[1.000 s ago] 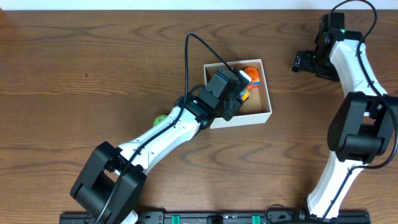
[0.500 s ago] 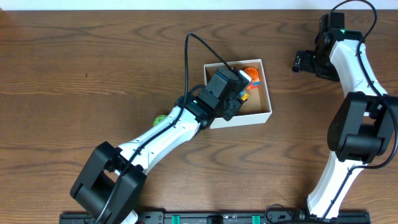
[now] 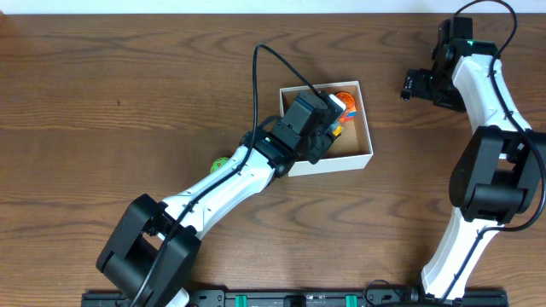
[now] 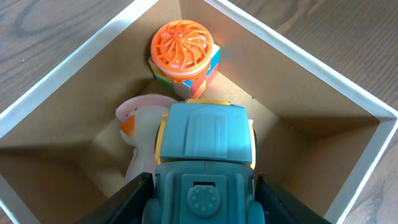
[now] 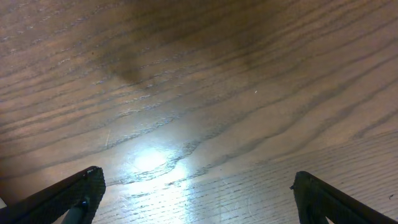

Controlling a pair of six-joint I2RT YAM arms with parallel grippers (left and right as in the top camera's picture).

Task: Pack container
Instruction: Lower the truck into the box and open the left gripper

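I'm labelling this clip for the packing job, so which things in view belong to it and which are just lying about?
In the job:
container
teal toy truck, held by the left gripper above the container
orange round toy and white duck-like toy, already inside
green toy on the table, probably still to pack

Lying about:
right gripper, open over the table, holding nothing

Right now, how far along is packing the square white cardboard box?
Done: an orange ribbed disc toy and a pale duck-like toy lie in the white cardboard box. In hand: the left gripper is shut on a teal plastic truck over the box, not yet released. Left: a small green round toy on the table; the right gripper is open, empty.
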